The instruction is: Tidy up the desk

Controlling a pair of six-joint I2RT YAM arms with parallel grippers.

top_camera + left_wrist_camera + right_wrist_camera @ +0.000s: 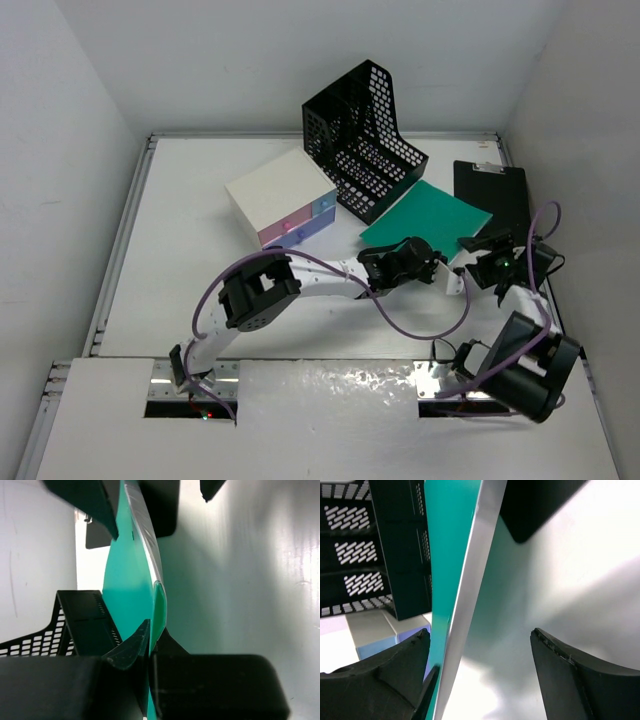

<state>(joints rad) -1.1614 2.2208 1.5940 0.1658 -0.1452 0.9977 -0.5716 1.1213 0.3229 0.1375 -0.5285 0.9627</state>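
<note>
White desk point(180, 250) with pale edge rails point(121, 240), plain white walls point(250, 60)

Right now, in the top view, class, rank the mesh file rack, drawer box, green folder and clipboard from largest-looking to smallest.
1. mesh file rack, clearly the largest.
2 and 3. drawer box and green folder look about alike. The folder is partly covered, so I leave them unranked.
4. clipboard, the smallest.
</note>
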